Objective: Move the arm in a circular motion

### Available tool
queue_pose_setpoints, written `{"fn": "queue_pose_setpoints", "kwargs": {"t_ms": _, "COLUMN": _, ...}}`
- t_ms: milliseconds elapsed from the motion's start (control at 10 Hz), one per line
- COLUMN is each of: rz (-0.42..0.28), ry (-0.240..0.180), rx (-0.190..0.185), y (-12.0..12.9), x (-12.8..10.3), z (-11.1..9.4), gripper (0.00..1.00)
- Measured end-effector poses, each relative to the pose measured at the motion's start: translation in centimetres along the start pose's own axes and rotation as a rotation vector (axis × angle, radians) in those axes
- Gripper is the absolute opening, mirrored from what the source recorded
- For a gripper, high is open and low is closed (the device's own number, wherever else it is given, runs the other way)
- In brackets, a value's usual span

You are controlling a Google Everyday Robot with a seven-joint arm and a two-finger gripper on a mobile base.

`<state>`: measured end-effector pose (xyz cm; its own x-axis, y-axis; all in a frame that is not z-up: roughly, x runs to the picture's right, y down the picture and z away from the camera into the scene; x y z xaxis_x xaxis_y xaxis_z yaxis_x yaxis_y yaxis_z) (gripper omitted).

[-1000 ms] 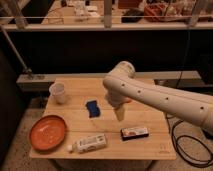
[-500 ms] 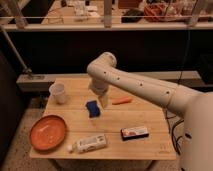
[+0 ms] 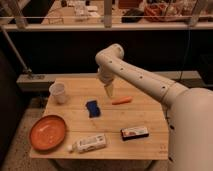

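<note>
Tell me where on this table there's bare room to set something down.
Bare wood lies between the orange plate and blue sponge, and along the wooden table's right edge past the black packet. It is crowded mid-table, where the white arm's gripper hangs beside the orange carrot.

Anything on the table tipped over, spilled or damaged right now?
Only the white bottle near the front edge lies on its side; nothing has spilled. The cup stands upright, the orange plate lies flat, and the gripper hangs above the table near the carrot, apart from the blue sponge.
</note>
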<state>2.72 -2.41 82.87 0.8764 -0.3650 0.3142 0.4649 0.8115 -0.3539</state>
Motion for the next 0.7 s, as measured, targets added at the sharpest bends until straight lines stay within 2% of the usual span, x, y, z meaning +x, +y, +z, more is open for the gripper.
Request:
{"fn": "queue_pose_setpoints", "kwargs": {"t_ms": 200, "rz": 0.069, "ry": 0.033, "rx": 0.0, "y": 1.8, "x": 4.8, "z": -0.8, "gripper": 0.8}}
{"fn": "queue_pose_setpoints", "kwargs": {"t_ms": 400, "rz": 0.149, "ry": 0.063, "rx": -0.014, "y": 4.7, "x": 9.6, "z": -1.6, "gripper": 0.8}}
{"fn": "queue_pose_setpoints", "kwargs": {"t_ms": 700, "rz": 0.217, "ry": 0.084, "rx": -0.041, "y": 9.7, "x": 14.1, "z": -2.6, "gripper": 0.8}}
